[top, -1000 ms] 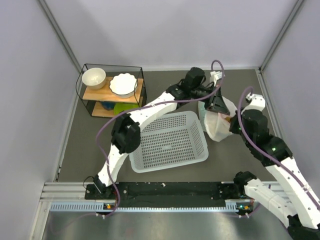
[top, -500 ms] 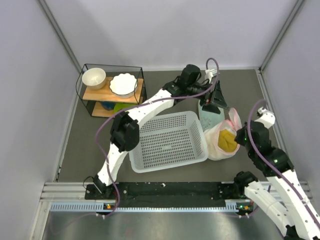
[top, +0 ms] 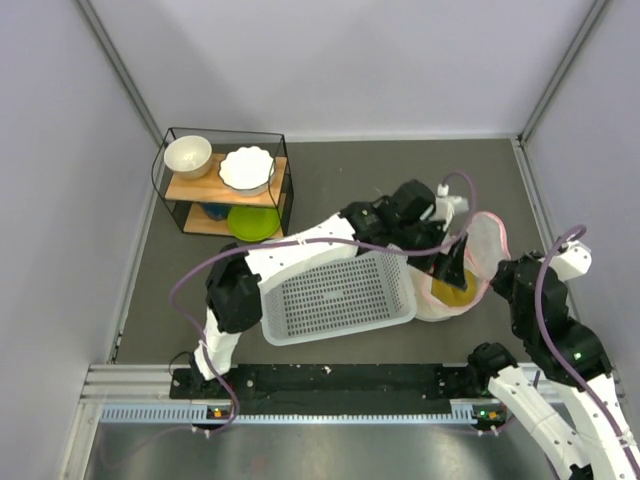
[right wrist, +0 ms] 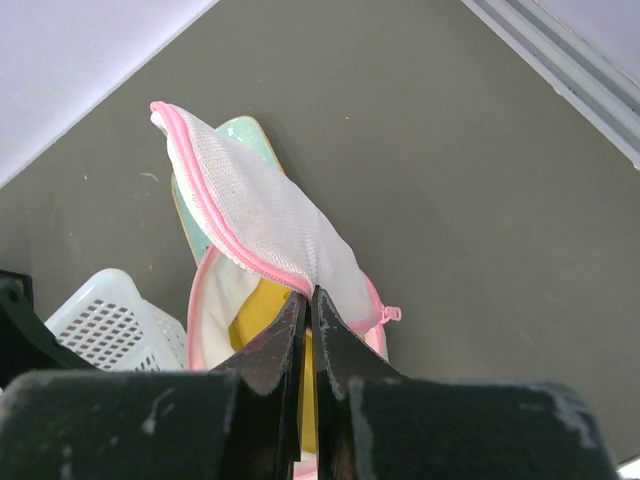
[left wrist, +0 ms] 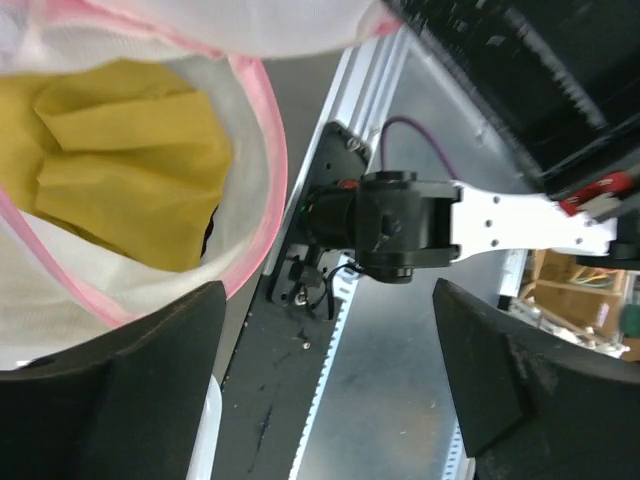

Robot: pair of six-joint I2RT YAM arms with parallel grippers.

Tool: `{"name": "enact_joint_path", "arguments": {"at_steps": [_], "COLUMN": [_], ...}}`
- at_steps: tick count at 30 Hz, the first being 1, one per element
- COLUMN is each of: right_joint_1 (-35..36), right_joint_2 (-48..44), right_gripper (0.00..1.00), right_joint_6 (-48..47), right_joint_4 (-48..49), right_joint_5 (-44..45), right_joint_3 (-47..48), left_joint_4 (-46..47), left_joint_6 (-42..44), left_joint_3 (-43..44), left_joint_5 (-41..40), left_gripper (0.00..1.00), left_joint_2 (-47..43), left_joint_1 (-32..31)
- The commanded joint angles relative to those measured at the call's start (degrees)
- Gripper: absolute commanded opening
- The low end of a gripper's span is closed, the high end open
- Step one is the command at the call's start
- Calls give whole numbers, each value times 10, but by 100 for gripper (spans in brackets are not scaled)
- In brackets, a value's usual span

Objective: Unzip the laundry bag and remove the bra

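right wrist: right pincer (right wrist: 306, 300) clenched on laundry bag (right wrist: 265, 215) flap at its pink rim, bag open. left pincer (left wrist: 325, 300) released, jaws wide; bra (left wrist: 130, 170) inside bag just beyond its tips.

The laundry bag (top: 484, 240) has been drawn wider open by the right gripper (right wrist: 308, 293), the bra (left wrist: 120, 190) further exposed, and the left gripper (top: 452, 272) brought over its mouth.

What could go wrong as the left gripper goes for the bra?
The right gripper pinches only the thin flap edge of the laundry bag; a slip would likely drop the flap over the bra. The open left gripper hovers near the pink rim and might catch mesh too.
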Motion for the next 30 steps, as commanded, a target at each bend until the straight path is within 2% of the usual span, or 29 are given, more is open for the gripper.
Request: {"name": "enact_joint_path", "arguments": {"at_steps": [1, 5, 7, 14, 17, 25, 28, 30], "right_joint_1": [-2, -2, -2, -2, -2, -2, -2, -2], "right_joint_2": [-27, -33, -33, -27, -26, -10, -9, -9], "right_gripper": [0, 0, 0, 0, 0, 0, 0, 0], "right_joint_6": [24, 17, 17, 12, 13, 17, 15, 17], "right_joint_4": [-5, -6, -7, -6, -6, -6, -5, -5], "right_joint_5": [18, 15, 13, -1, -4, -17, -22, -24], "right_joint_3": [-11, -4, -3, -4, -4, -2, -3, -3], "left_joint_4": [-34, -5, 7, 15, 18, 31, 38, 35], "left_joint_6": [87, 80, 74, 44, 46, 38, 36, 38], "left_joint_3": [-10, -8, 5, 96, 114, 157, 172, 185], "left_joint_5": [-120, -157, -176, -242, -271, -326, -321, -314], "left_gripper": [82, 62, 60, 65, 70, 76, 75, 68], "left_joint_2": [-1, 20, 39, 143, 157, 214, 229, 236], "left_joint_1": [-30, -35, -41, -48, -54, -62, -66, -69]}}
